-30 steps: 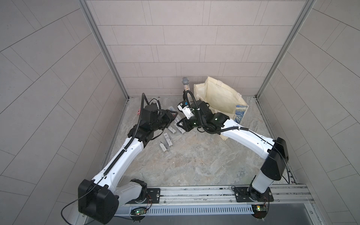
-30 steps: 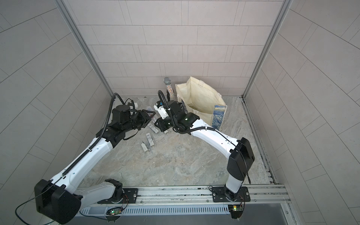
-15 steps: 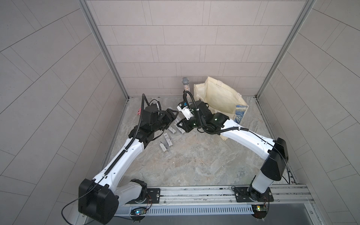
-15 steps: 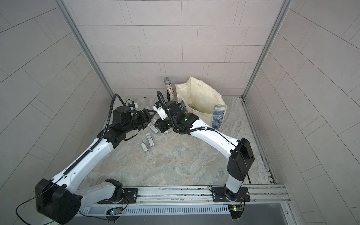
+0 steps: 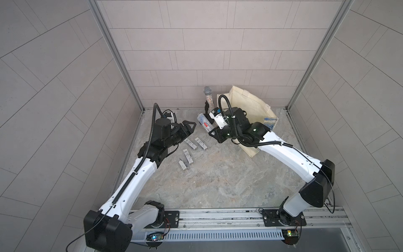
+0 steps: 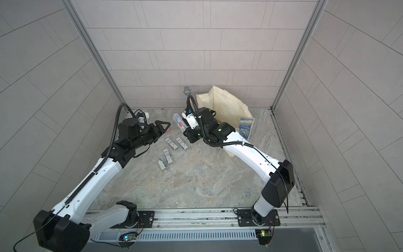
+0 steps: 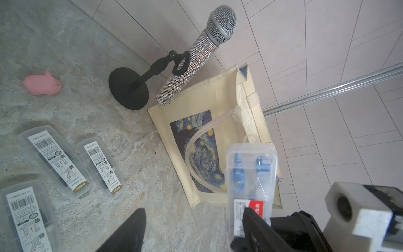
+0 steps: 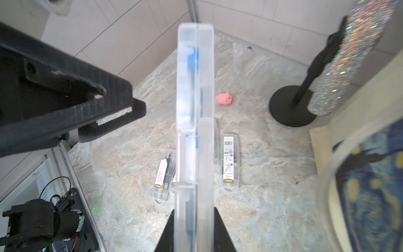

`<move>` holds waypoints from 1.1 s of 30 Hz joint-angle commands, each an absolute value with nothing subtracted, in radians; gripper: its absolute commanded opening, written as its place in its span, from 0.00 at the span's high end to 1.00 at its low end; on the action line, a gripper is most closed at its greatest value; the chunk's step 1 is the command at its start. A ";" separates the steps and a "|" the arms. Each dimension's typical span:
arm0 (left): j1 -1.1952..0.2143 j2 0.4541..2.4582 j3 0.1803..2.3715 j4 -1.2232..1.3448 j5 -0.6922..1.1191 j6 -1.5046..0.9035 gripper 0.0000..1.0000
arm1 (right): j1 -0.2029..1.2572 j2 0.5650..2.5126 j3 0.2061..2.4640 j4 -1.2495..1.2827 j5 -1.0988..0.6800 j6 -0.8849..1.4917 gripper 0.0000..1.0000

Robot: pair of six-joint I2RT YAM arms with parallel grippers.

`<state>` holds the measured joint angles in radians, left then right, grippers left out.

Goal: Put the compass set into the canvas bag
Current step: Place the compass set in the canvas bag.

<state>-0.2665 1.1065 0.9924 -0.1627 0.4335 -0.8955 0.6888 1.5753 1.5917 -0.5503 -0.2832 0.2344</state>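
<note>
The compass set [image 8: 194,104] is a clear plastic case with blue parts inside, held off the floor. My right gripper [image 8: 194,236] is shut on its lower end, one finger on each flat side. In both top views the case [image 5: 204,122] [image 6: 179,122] sticks out from the right gripper [image 5: 213,132] toward the left gripper [image 5: 189,127]. My left gripper [image 7: 194,231] is open, with one finger close beside the case [image 7: 250,172] and nothing between the jaws. The canvas bag [image 5: 248,107] [image 7: 207,98] stands cream with a starry print, just behind the right arm.
A glittery microphone [image 7: 197,59] on a black stand [image 5: 206,107] stands next to the bag by the back wall. Several other clear labelled cases [image 5: 192,145] [image 7: 58,161] lie on the stone floor between the arms. A pink pig toy [image 7: 42,84] [image 8: 224,99] lies further left.
My left gripper has opened and let go of the compass set. The right gripper stays shut on the case, and the arms have drawn apart.
</note>
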 commanded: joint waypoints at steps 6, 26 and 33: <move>-0.250 1.117 0.904 -0.114 0.582 -0.780 0.24 | 0.588 1.484 1.705 -0.682 -0.186 0.126 0.98; -0.249 1.182 0.850 -0.187 0.607 -0.560 0.24 | 0.313 1.650 1.892 -0.782 -0.123 0.042 0.99; -0.250 1.172 0.920 -0.349 0.555 -0.415 0.24 | 0.288 1.726 1.927 -0.800 -0.090 0.022 0.99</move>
